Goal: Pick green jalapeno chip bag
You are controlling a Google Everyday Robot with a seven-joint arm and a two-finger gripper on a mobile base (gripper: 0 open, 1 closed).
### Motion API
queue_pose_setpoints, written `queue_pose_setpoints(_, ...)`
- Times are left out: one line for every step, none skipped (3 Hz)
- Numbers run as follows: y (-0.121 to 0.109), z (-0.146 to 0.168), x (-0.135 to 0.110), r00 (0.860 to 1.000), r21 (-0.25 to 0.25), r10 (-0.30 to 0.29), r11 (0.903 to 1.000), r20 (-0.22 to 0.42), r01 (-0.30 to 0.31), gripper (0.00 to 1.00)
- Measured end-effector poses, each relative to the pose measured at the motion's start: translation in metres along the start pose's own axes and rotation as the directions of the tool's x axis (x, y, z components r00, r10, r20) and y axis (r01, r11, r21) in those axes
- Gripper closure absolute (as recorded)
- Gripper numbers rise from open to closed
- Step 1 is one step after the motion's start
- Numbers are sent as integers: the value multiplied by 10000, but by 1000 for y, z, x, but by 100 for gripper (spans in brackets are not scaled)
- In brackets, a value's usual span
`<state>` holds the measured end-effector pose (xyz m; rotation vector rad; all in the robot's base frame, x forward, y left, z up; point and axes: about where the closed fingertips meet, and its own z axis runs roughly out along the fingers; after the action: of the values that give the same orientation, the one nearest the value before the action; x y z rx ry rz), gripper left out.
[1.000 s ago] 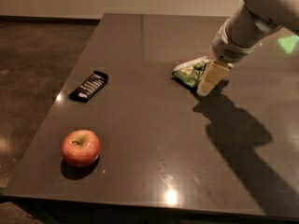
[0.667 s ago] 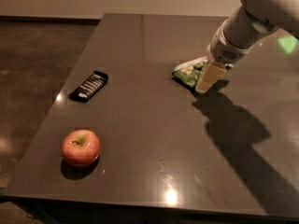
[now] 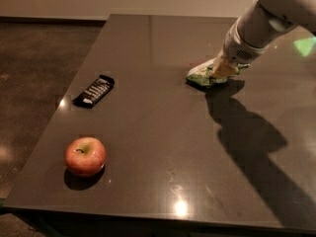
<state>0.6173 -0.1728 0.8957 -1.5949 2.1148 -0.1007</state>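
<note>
Filling most of the view with a dark, glossy table [image 3: 148, 48], its right edge cut off by the frame. Reaching in from the top right with a white arm [image 3: 276, 9], cropped above the wrist and throwing a broad shadow [image 3: 247, 132] across the table's right side. Setting the gripper [image 3: 223, 69] down on the green chip bag [image 3: 200, 78], touching its top and hiding its right part. Not showing how far open the gripper is, or whether it is grasping anything. Finding the bag flat on the table, toward the right edge in the far half. Showing a red-and-yellow apple [image 3: 85, 155] by the near left corner, well apart from the bag. Showing a black candy bar [image 3: 94, 91] near the left edge, about midway along it. Leaving its white lettering and the bag's pale print too small for reading.
</note>
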Motion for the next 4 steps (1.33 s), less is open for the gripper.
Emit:
queue_pose_setpoints(0, -22, -11, 9994, 197, -266, 9995, 226, 261, 96)
queue_pose_setpoints(1, -38, -20, 9980, 310, -470, 9985, 428, 457, 100)
queue_pose_setpoints(2, -59, -33, 9951, 452, -653, 9970, 736, 621, 100)
queue_pose_setpoints(3, -87, -39, 9908, 586, -745, 9960, 1130, 682, 100)
